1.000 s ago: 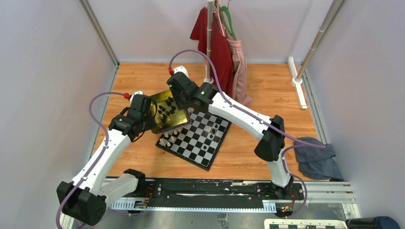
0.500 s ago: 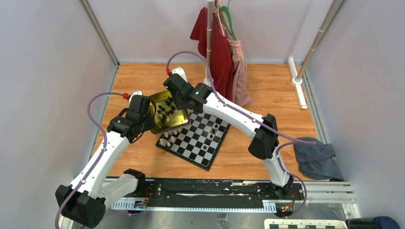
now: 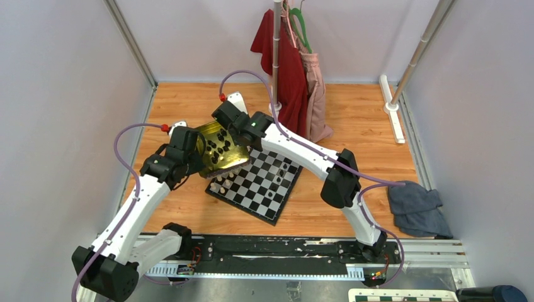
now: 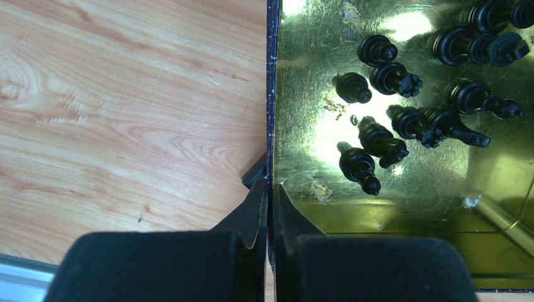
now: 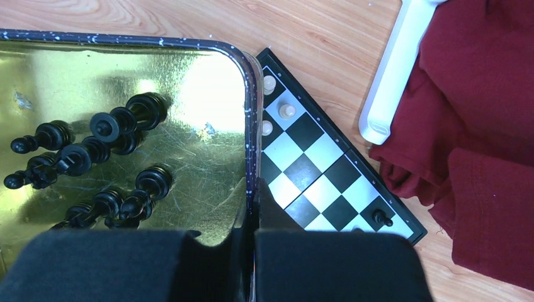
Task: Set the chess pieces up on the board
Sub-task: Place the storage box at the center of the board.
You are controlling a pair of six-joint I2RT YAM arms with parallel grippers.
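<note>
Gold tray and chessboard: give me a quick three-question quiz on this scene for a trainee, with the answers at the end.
1. True or false: the left tool and the right tool each clamp the rim of the gold tray.
2. What does the gold tray hold? A) coins B) black chess pieces C) nothing
3. Fill in: in the right wrist view, the cream-white pieces stand on the ____.
Key: 1 true; 2 B; 3 board.
</note>
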